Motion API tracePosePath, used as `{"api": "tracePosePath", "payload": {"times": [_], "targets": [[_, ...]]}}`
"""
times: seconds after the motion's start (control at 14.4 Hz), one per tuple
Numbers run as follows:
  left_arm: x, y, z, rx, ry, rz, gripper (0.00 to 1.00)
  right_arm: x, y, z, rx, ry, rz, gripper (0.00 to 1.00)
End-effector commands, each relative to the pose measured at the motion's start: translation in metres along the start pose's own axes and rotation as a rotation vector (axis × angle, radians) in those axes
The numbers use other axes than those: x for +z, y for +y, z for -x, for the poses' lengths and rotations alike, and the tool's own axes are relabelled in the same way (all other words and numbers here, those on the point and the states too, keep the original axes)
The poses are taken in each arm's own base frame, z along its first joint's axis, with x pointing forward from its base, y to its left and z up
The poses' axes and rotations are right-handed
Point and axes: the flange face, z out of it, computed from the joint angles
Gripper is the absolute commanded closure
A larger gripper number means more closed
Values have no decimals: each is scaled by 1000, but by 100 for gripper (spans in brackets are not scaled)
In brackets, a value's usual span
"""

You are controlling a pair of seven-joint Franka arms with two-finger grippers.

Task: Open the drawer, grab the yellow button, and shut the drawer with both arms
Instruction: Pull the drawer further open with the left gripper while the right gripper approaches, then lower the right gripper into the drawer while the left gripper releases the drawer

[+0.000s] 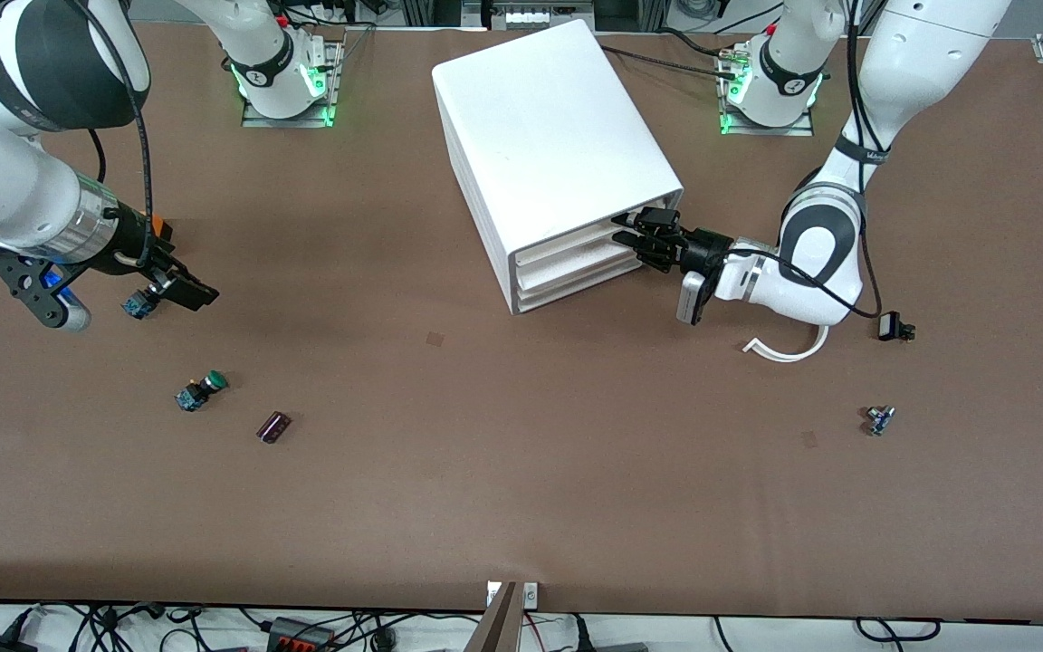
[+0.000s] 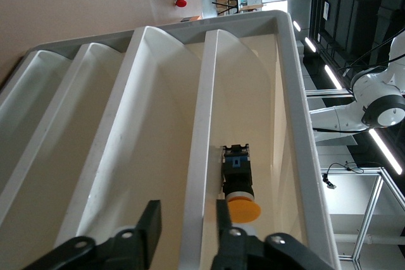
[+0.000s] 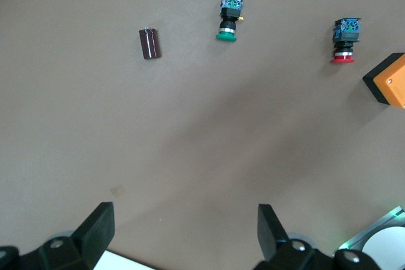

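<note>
The white cabinet [image 1: 558, 136] stands mid-table with three drawers. My left gripper [image 1: 639, 237] is at the top drawer's front lip [image 2: 201, 156]. It is open, with one finger [image 2: 150, 227] outside the lip and the other finger [image 2: 223, 219] inside it. The orange-capped button [image 2: 240, 188] lies in the top drawer just past the inner finger. The drawer front [image 1: 576, 243] looks about level with the two lower ones. My right gripper [image 1: 185, 288] is open and empty [image 3: 183, 232], up over the table near the right arm's end.
A red-capped button [image 3: 345, 41], seen as [image 1: 137, 305], lies under the right gripper. A green-capped button [image 1: 200, 391] and a dark cylinder [image 1: 273, 426] lie nearer the camera. A white curved strip [image 1: 789, 349], a black part [image 1: 894, 328] and a small part [image 1: 879, 419] lie toward the left arm's end.
</note>
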Motion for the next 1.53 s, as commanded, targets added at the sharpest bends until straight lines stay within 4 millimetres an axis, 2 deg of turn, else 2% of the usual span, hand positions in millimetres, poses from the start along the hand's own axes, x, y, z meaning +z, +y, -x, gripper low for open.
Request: {"api": "tracePosePath", "payload": {"times": [0.0, 0.14, 0.28, 0.42, 0.56, 0.63, 0.76, 0.9, 1.11, 1.32, 1.46], "targets": [[1, 1, -1, 32, 23, 12, 87, -5, -5, 2, 15, -6, -13, 0], [0, 1, -2, 35, 19, 6, 96, -5, -5, 3, 21, -5, -12, 0], [-7, 3, -5, 36, 25, 0, 99, -5, -9, 7, 55, -4, -20, 0], [-23, 11, -18, 58, 48, -19, 99, -7, -29, 24, 98, 16, -46, 0], [-42, 3, -31, 79, 40, -61, 99, -8, -57, 42, 140, 23, -62, 0], [-63, 1, -43, 110, 20, -117, 99, -9, -72, 51, 164, 4, -80, 0], [-91, 0, -59, 146, 2, -184, 99, -13, -101, 70, 223, -22, -115, 0], [-96, -5, -66, 146, 11, -193, 99, -8, -126, 89, 288, -25, -122, 0], [-119, -7, -77, 164, 42, -231, 98, 3, -164, 124, 368, -21, -175, 0], [-125, -9, -79, 165, 49, -237, 89, 22, -194, 163, 436, -25, -212, 0], [-126, -7, -80, 169, 51, -240, 90, 31, -209, 188, 490, -36, -215, 0]]}}
